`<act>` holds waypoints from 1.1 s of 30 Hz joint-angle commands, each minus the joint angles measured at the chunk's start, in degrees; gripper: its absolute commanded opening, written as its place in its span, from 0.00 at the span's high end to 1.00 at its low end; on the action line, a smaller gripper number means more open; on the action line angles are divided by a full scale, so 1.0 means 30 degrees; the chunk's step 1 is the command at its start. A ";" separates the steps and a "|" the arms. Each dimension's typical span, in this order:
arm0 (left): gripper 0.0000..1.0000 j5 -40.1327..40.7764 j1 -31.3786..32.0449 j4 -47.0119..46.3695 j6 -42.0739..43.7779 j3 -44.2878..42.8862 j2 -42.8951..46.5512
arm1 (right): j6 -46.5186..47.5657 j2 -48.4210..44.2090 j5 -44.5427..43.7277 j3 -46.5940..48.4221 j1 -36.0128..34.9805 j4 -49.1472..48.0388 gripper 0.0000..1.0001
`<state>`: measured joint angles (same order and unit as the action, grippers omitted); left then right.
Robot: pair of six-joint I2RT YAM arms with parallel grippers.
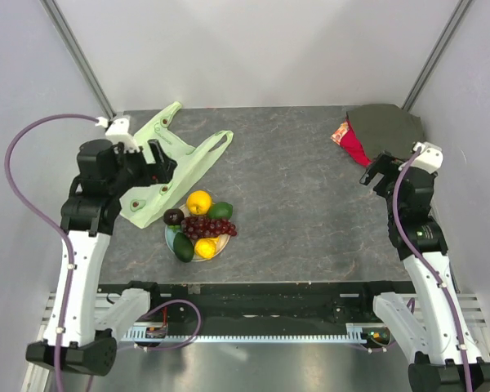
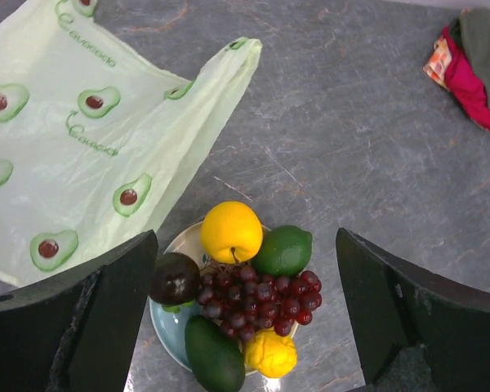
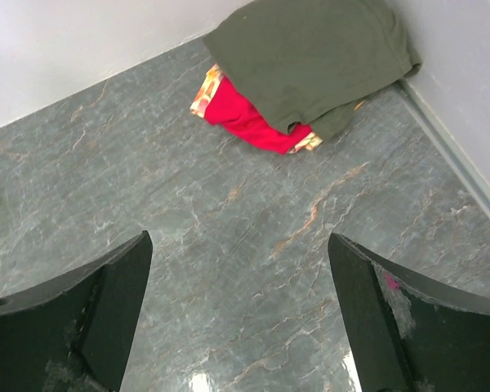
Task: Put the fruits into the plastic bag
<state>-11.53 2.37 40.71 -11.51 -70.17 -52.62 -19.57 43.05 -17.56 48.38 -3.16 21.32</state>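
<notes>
The fruits lie heaped on a pale plate (image 1: pixel 170 238) (image 2: pixel 167 324): an orange (image 1: pixel 199 202) (image 2: pixel 231 231), a green fruit (image 1: pixel 220 211) (image 2: pixel 283 251), dark red grapes (image 1: pixel 211 226) (image 2: pixel 257 298), a dark round fruit (image 1: pixel 173 217) (image 2: pixel 175 278), an avocado (image 1: pixel 183 247) (image 2: pixel 215 355) and a lemon (image 1: pixel 205 248) (image 2: pixel 270 353). The pale green plastic bag (image 1: pixel 175 163) (image 2: pixel 73 147) lies flat behind and left of the plate. My left gripper (image 1: pixel 151 167) (image 2: pixel 245 237) hangs open over the bag's edge, looking down on the plate. My right gripper (image 1: pixel 376 167) (image 3: pixel 238 237) is open above bare table, far right.
A dark green cloth (image 1: pixel 384 126) (image 3: pixel 310 57) lies over a red one (image 1: pixel 351 143) (image 3: pixel 245 122) in the back right corner. Grey walls close the table in on the left, back and right. Marbled grey tabletop stretches between the plate and the cloths.
</notes>
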 commanded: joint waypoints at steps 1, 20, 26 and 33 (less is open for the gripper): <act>0.04 0.3183 0.3070 -0.0298 0.2631 -0.1598 -0.1438 | -0.0331 0.0005 0.1106 0.0280 -0.0002 0.0334 0.04; 0.02 0.7534 0.6270 -0.1148 0.5564 -0.6311 -1.4329 | -0.1619 0.0915 0.3247 0.0162 -0.0002 0.1535 0.14; 0.02 0.7535 0.6007 -0.1411 0.6120 -0.8833 -1.8226 | -0.1826 0.1615 0.2836 0.0452 -0.0061 0.0892 0.14; 0.07 0.7184 0.5772 -0.1411 0.6179 -1.0739 -2.1333 | -0.1240 0.4193 0.3920 0.2329 -0.0002 0.0745 0.14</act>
<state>10.22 20.21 37.98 4.58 -98.54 -113.25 -24.01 53.67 -7.49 51.13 -3.16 25.32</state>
